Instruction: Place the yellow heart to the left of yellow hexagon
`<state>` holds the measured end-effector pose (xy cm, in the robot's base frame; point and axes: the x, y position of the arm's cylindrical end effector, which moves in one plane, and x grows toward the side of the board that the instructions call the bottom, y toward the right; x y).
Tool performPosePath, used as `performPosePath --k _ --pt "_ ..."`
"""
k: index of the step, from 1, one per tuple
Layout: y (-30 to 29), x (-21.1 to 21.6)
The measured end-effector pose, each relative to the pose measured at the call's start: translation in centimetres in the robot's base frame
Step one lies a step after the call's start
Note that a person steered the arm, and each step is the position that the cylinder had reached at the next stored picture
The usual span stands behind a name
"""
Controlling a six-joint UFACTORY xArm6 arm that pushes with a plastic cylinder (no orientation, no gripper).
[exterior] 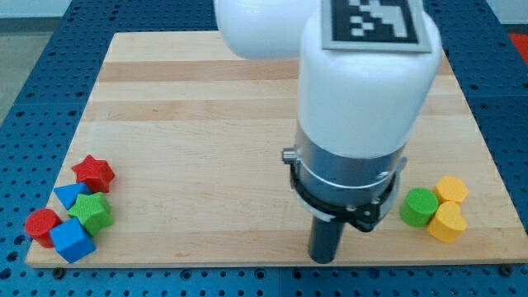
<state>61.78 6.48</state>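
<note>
Blue perforated bench (33,74) under wooden board (190,124)

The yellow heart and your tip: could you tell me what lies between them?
In the camera view, only bare board separates my tip from the yellow heart; the green cylinder sits slightly above that line.

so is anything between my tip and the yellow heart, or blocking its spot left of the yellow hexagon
Bare board lies between my tip and the yellow heart. The green cylinder sits just left of the yellow hexagon, touching the heart, so it occupies the target spot.
</note>
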Motion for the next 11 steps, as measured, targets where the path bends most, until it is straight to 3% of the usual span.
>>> performPosePath --k 3,5,6,7,9,10,11 --pt "14.7 -0.4" --pt "14.1 -7.3" --pt "10.3 -8.9" --pt "11.0 -7.8" --pt "21.9 -6.9" --pt "24.1 -3.2" --pt "20.3 -0.9"
